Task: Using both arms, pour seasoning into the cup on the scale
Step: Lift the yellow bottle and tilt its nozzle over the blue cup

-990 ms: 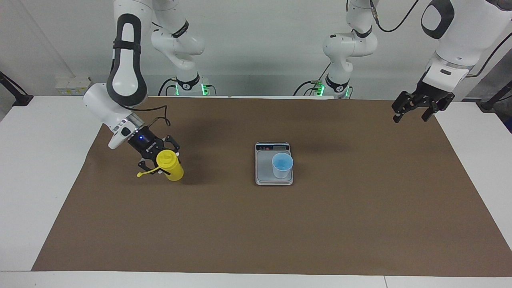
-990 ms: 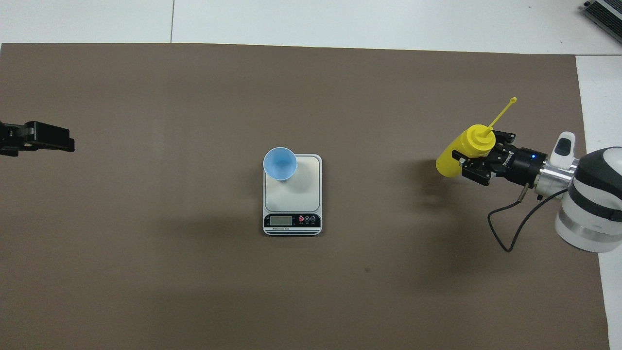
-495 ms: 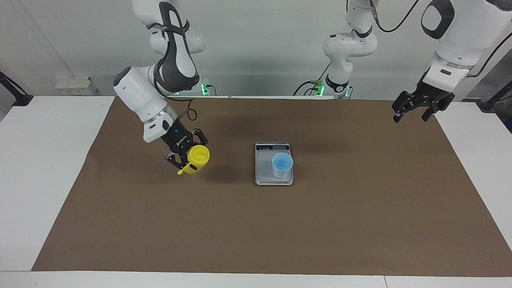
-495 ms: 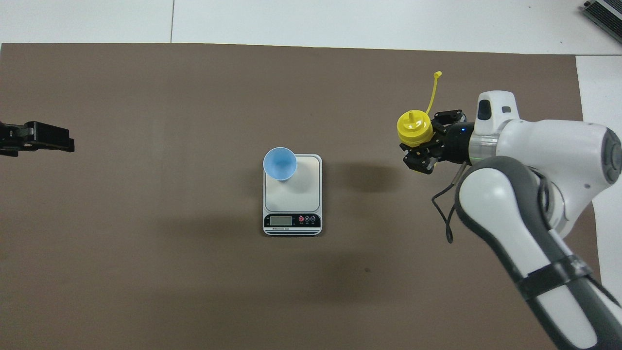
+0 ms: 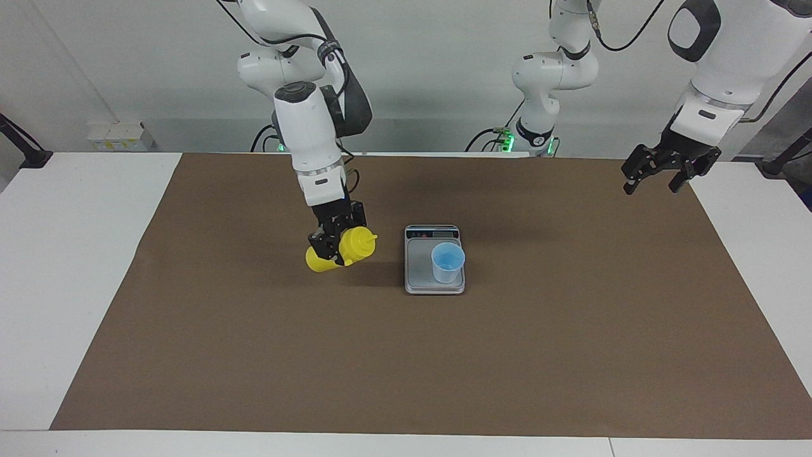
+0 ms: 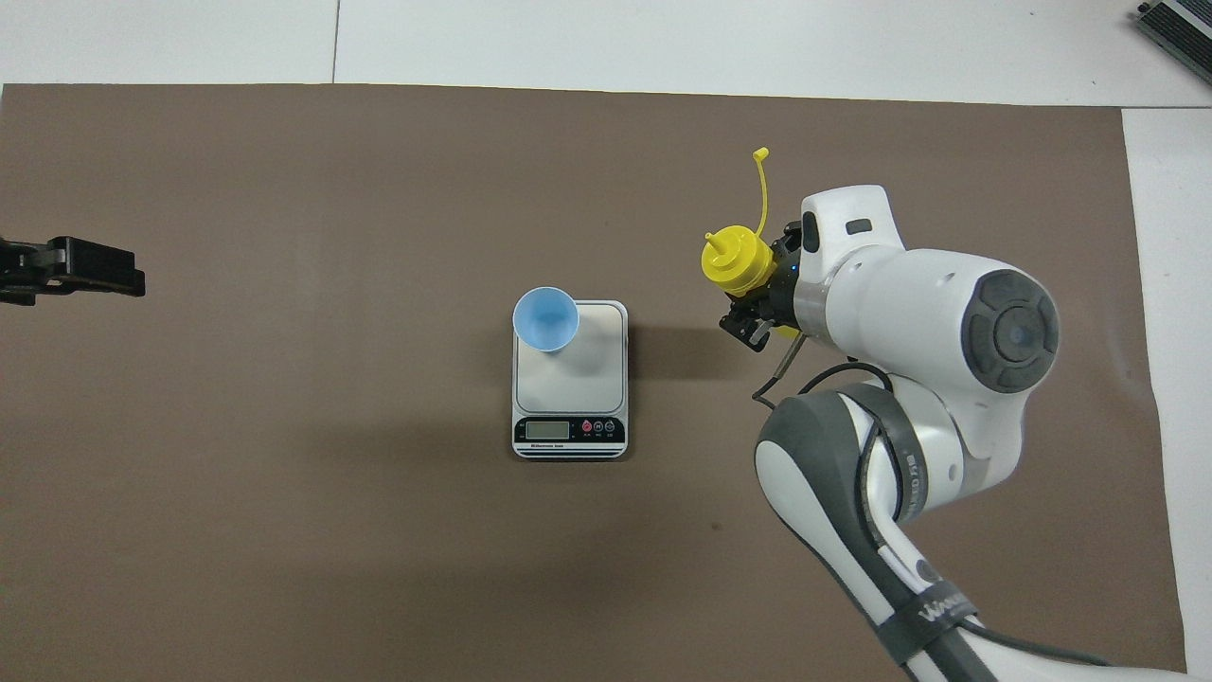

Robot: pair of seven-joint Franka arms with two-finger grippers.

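The light-blue cup [image 5: 448,261] stands upright on the grey scale [image 5: 419,273], at the corner farther from the robots toward the left arm's end. It also shows in the overhead view [image 6: 545,319] on the scale [image 6: 592,365]. My right gripper [image 5: 335,244] is shut on the yellow seasoning bottle [image 5: 346,249] and holds it tilted above the mat, beside the scale toward the right arm's end. The nozzle points toward the scale. In the overhead view the bottle's top [image 6: 734,265] shows, with the cap strap sticking out. My left gripper [image 5: 653,181] waits open and empty over the mat's edge.
A brown mat [image 5: 444,355] covers most of the white table [image 5: 63,254]. The scale's display strip [image 6: 568,431] faces the robots. The right arm's elbow [image 6: 947,332] hangs over the mat between the scale and the right arm's end.
My right gripper has carried the bottle from the right arm's end of the mat to just beside the scale and turned its nozzle toward the scale. The left arm has not moved.
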